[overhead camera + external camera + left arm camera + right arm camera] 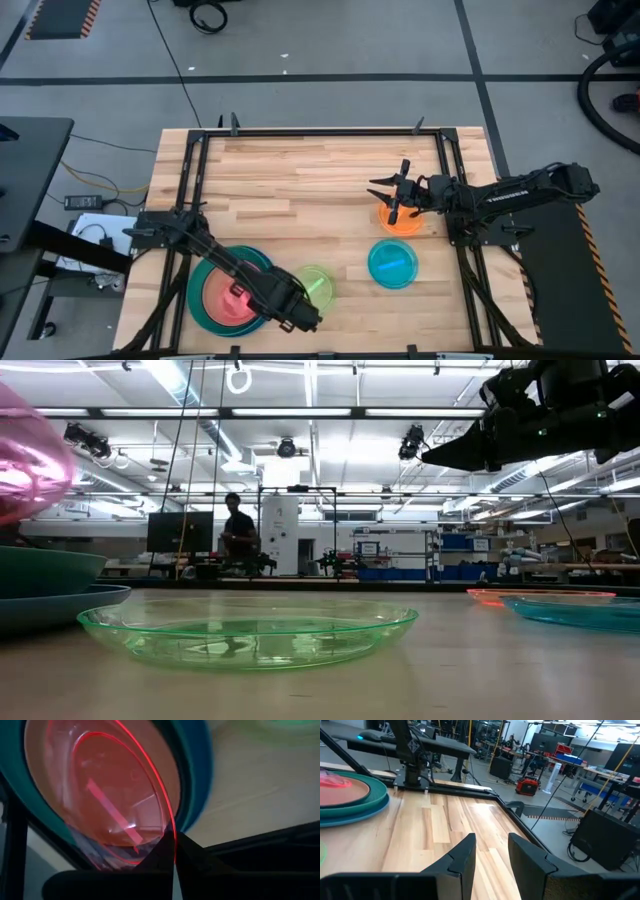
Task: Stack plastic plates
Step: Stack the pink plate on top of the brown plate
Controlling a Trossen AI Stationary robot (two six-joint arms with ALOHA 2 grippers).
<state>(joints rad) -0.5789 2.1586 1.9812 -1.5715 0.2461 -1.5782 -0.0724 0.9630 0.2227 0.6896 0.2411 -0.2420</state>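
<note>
A stack of large blue and teal plates with a salmon plate (215, 300) inside sits near the table's near left edge. My left gripper (174, 857) is shut on the small translucent pink plate (115, 795), which hangs tilted above that stack (45, 575). The green plate (316, 285) lies flat beside the stack, and the cyan plate (392, 263) and the orange plate (402, 221) lie flat on the right. My right gripper (386, 200) hovers part open, high above the table by the orange plate, and touches nothing. My left gripper pinches the pink plate by its rim (167, 847), which runs in between the two fingers. The plate (25, 455) is lifted clear and tilted above the salmon plate. How far back the rim reaches is hidden by the fingers themselves.
A black metal frame (320, 132) runs around the wooden table. Bare wood lies across the far half (300, 180) and between the green and cyan plates. A person (238, 530) stands far off in the room behind the table.
</note>
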